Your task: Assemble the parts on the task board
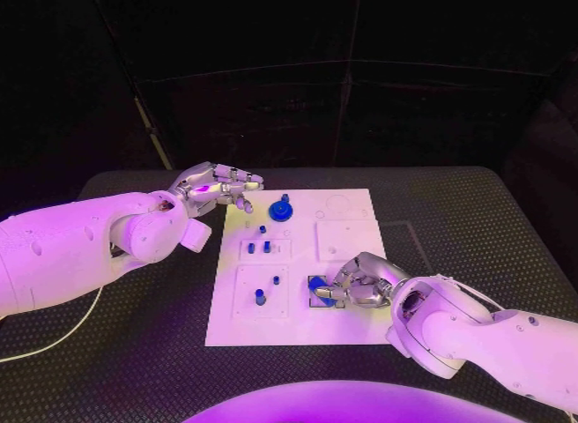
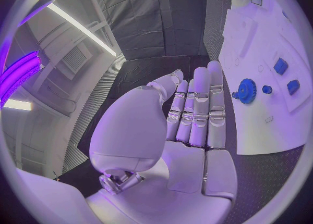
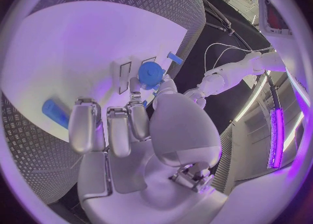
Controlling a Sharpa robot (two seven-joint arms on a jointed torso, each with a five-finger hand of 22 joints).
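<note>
White board (image 1: 346,264) lies mid-table, carrying small blue parts. The right hand (image 1: 355,284) sits at the board's near right area, fingers curled down around a round blue part (image 3: 151,73); it looks pinched, probably being seated into its square recess. The left hand (image 1: 217,188) hovers off the board's far left corner, fingers straight and close together, holding nothing. A blue gear (image 1: 280,210) stands near the far edge, just beside that hand.

Judging by this, one part is being fitted; next, press it level, then let go.

The right wrist view shows the round part at the fingertips and a loose blue bar (image 3: 56,113) on the board; the head view also shows that grip.
</note>
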